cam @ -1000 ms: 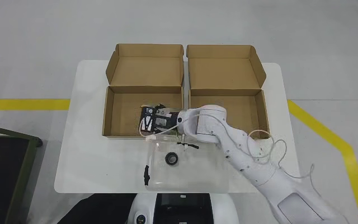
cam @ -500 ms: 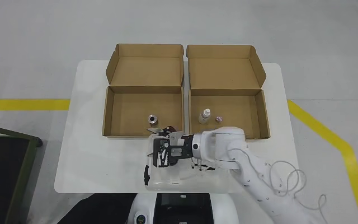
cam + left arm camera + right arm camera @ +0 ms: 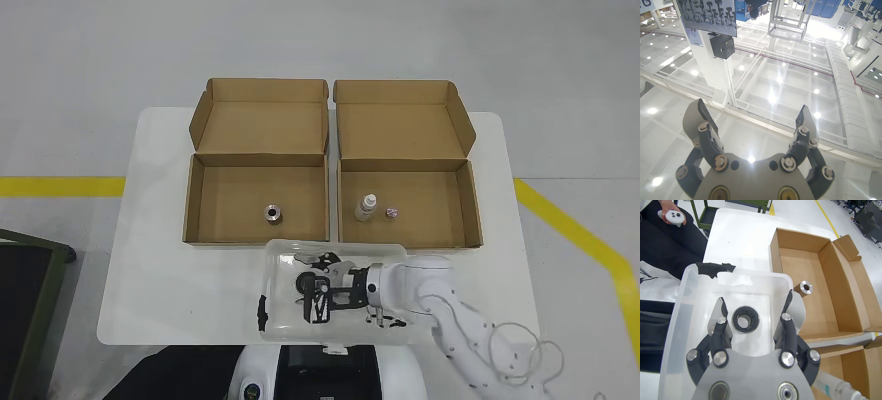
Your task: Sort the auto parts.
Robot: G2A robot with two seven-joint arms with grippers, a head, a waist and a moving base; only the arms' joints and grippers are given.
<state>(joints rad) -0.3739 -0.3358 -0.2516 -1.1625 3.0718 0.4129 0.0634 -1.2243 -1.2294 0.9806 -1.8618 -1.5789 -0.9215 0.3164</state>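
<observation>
Over clear plastic bin [image 3: 676,317], right tool [image 3: 755,295] spread, black ring [image 3: 745,319] inside.

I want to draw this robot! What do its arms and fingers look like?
The right arm is round and white. The right gripper and left gripper each have a grey metal plate, black links with silver bolts, and grey fingers with black ridged edges.

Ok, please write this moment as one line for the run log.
right end effector: open, over ring in bin | left end effector: open, facing ceiling | left box: sleeve | right box: bottle, small part
</observation>
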